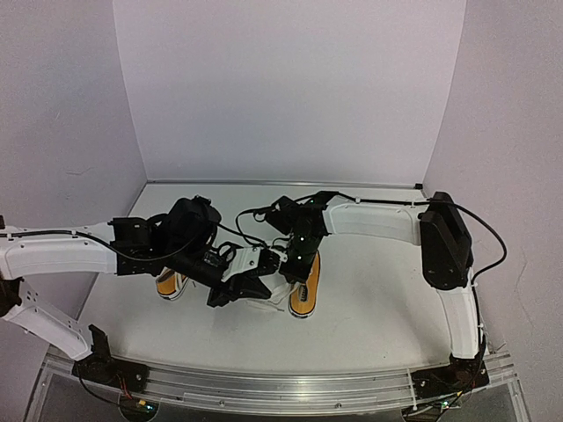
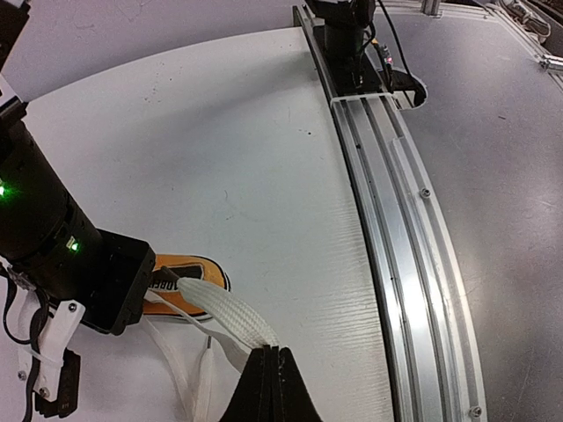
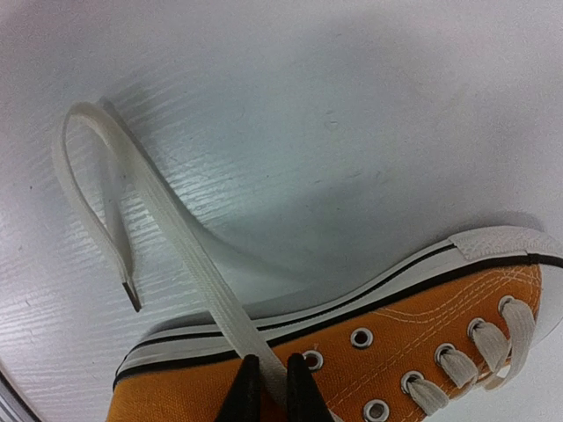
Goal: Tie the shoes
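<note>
Two orange-yellow sneakers lie on the white table. One shoe (image 1: pixel 305 294) lies at the middle, the other shoe (image 1: pixel 170 286) is mostly hidden under my left arm. My left gripper (image 1: pixel 237 292) sits just left of the middle shoe. In the left wrist view the left gripper (image 2: pixel 271 349) is shut on a flat white lace (image 2: pixel 220 312) that runs back to the shoe's heel (image 2: pixel 195 268). My right gripper (image 1: pixel 295 268) is over the middle shoe. In the right wrist view the right gripper (image 3: pixel 268 378) is shut on the other white lace (image 3: pixel 167 224) above the orange side (image 3: pixel 422 343) with eyelets; that lace loops left and its tip rests on the table.
An aluminium rail (image 1: pixel 290 387) runs along the near table edge, also in the left wrist view (image 2: pixel 396 220), with an arm base (image 2: pixel 347 35) on it. White walls (image 1: pixel 281 88) close the back and sides. My right arm's black wrist (image 2: pixel 53 237) is close to my left gripper.
</note>
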You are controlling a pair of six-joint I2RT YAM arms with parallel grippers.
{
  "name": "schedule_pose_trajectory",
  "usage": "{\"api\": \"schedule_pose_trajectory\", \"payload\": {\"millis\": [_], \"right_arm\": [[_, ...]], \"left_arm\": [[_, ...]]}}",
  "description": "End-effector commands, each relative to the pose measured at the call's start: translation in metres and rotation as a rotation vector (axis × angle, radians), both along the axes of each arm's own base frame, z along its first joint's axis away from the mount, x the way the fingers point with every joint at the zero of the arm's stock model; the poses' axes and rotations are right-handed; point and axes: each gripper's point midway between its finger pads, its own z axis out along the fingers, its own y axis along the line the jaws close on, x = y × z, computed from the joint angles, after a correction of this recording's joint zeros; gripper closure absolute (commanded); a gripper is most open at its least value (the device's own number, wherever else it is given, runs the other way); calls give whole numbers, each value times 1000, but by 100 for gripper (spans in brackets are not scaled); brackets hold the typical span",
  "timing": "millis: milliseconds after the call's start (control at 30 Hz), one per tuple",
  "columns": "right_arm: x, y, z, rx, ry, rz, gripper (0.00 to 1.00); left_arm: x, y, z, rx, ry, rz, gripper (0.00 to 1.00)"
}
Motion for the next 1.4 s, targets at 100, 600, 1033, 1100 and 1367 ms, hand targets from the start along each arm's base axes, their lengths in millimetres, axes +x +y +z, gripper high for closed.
{"api": "schedule_pose_trajectory", "payload": {"millis": [100,600,1033,1100,1367], "right_arm": [[1,1,22,25,-36,-2,100],[10,-1,62,124,-109,-41,100],[14,-9,78,223,-113,-90,100],[14,-9,83,253,-120,-99,100],[11,-10,92,333,-127,-114,100]], "left_arm": [[12,-2,-5,-22,-27,69,100],[40,13,-59,83,9,211,100],[102,11,-60,4,-57,364,100],[112,6,-60,-18,-64,384,100],[147,-21,-68,-72,-77,447,100]]}}
